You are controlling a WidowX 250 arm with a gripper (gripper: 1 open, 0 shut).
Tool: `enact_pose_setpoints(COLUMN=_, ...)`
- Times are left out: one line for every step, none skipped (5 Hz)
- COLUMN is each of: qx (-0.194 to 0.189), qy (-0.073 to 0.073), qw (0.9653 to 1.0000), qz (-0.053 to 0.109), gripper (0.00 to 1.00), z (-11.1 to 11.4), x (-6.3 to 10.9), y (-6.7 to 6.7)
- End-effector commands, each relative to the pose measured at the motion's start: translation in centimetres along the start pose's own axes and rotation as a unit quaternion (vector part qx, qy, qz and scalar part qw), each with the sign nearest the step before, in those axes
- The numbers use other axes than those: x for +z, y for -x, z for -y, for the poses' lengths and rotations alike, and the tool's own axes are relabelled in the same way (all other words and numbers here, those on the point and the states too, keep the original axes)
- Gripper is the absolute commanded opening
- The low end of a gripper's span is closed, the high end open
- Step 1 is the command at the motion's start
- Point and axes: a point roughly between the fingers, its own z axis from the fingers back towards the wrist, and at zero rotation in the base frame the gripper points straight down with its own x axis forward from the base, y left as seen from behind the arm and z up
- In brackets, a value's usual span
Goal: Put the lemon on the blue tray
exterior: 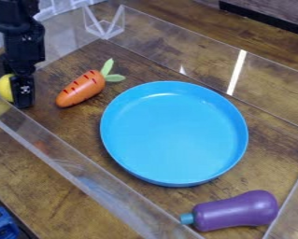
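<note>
Purple eggplant (234, 211) is seen nearest, at five o'clock on the wooden surface (63, 140). Next the blue tray (174, 132) is found in the middle. An orange carrot (82, 87) is laid at ten o'clock. Farthest left, at nine o'clock, the lemon (4, 87) is touched by the black tool (18, 91); whether it is gripped cannot be told.

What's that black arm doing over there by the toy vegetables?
The gripper is down at the lemon, at the left edge of the wooden table, apparently about to grab it. Whether it grips yet is unclear. The blue tray sits empty in the middle, a carrot beside it and an eggplant near the front.
</note>
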Motion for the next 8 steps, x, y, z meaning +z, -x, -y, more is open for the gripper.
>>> enact_pose_setpoints(qx=-0.008, qy=-0.015, qw=0.9998, qz=0.006, gripper=0.0, z=-0.5, x=1.3, y=0.0)
enact_pose_setpoints(qx=-0.014, qy=-0.013, qw=0.9998, qz=0.004, gripper=0.0, z=-0.1, x=1.1, y=-0.3)
enact_pose_setpoints(qx=-0.003, qy=-0.01, qw=0.9999, qz=0.003, gripper=0.0, z=0.7, x=1.8, y=-0.5)
enact_pose_setpoints(qx=0.009, qy=-0.006, qw=0.9999, qz=0.001, gripper=0.0, z=1.4, x=2.4, y=-0.7)
enact_pose_setpoints(qx=0.02, qy=-0.003, qw=0.9998, qz=-0.001, gripper=0.0, z=2.1, x=3.1, y=-1.1)
enact_pose_setpoints(qx=0.01, qy=0.001, qw=0.9999, qz=-0.003, gripper=0.0, z=0.9, x=4.3, y=-0.9)
enact_pose_setpoints(qx=-0.006, qy=-0.009, qw=0.9999, qz=-0.01, gripper=0.0, z=1.4, x=7.2, y=-1.5)
enact_pose_setpoints(qx=-0.02, qy=-0.014, qw=0.9996, qz=-0.017, gripper=0.0, z=3.3, x=8.1, y=-2.6)
